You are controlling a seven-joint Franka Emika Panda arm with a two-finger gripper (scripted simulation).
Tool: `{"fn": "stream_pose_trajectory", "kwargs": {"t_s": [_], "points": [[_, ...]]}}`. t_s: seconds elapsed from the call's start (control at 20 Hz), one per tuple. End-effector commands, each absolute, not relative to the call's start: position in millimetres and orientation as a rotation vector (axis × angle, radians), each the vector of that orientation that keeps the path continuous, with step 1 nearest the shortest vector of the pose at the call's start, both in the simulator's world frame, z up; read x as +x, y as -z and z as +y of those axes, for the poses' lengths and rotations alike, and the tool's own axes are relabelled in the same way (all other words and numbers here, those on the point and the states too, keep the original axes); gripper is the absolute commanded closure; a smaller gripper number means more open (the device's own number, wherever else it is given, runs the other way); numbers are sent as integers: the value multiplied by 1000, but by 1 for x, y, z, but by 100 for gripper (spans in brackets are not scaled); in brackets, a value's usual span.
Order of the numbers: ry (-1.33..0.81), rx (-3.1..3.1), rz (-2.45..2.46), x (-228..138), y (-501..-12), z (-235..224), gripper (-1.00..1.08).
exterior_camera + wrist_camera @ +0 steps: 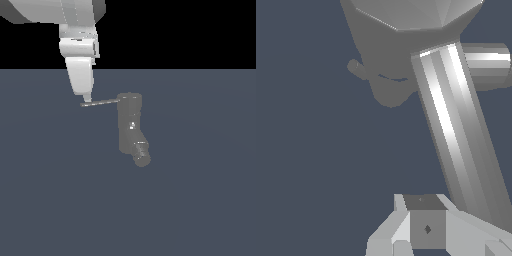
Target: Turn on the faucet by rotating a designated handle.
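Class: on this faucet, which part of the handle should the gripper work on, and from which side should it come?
Near the free tip of the handle, far from the faucet body: the thin rod gives most leverage there. Come from above, where the gripper hangs, at the tip on the exterior view's left.

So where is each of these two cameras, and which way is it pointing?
Exterior view: off the arm, looking somewhat down at the faucet on a flat blue-grey floor; its exact spot can't be told. The white arm comes in from above, its gripper at the handle's free end.
Wrist view: on the wrist, looking past the fingertips along the handle toward the faucet body.
Both show the handle, faucet and gripper.
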State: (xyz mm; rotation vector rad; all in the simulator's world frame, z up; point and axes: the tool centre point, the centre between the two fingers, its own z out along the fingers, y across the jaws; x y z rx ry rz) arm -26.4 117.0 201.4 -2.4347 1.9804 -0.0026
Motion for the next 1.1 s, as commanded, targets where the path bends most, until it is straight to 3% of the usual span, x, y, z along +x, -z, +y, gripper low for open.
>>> {"fn": "stream_pose_trajectory", "kwargs": {"t_s": [0.0,1.05], "points": [[0,-2437,1983,-36,-201,115,108],[1,-2432,1985,-81,-201,85,108]]}}
